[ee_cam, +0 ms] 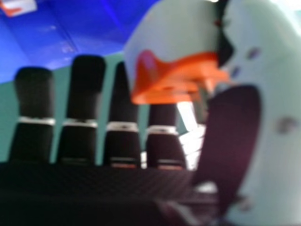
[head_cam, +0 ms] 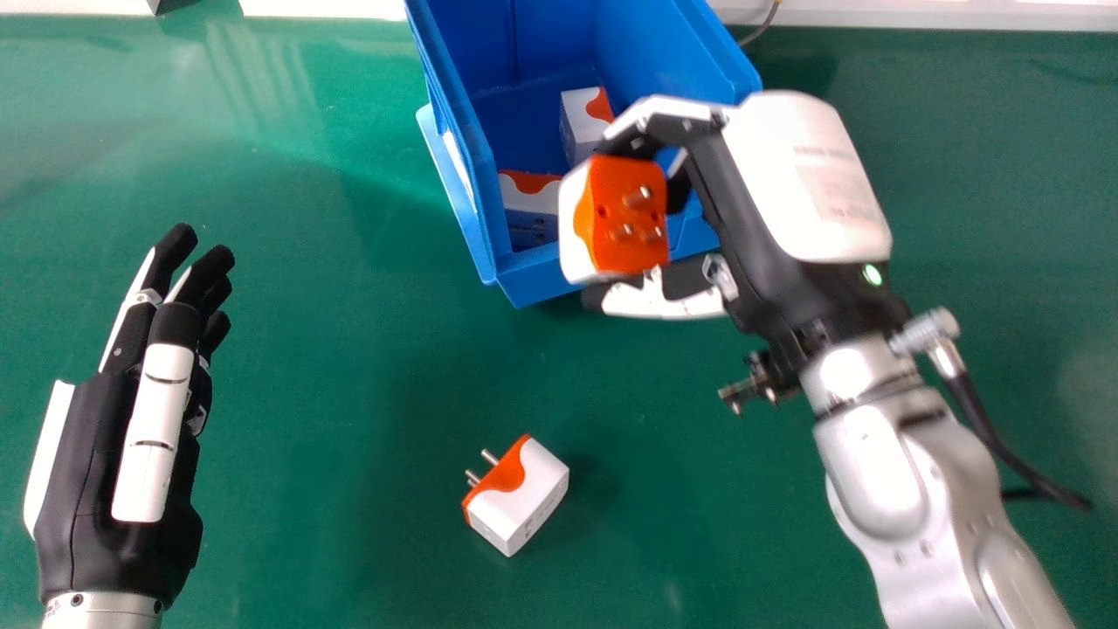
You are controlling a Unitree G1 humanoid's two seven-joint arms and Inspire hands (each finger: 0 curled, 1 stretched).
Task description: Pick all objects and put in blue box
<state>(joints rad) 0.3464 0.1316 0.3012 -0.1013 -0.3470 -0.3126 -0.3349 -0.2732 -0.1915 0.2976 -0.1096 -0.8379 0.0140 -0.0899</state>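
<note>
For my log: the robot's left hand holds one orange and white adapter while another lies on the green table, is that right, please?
Not quite: the head view shows the right hand holding that adapter; another does lie on the green table.

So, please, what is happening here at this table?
The right robot hand is holding a white and orange plug adapter up at the near end of the blue box. A second adapter is inside the box near the front, and a third adapter sits farther back. A fourth adapter lies on the green table. The left robot hand is open and empty.
</note>
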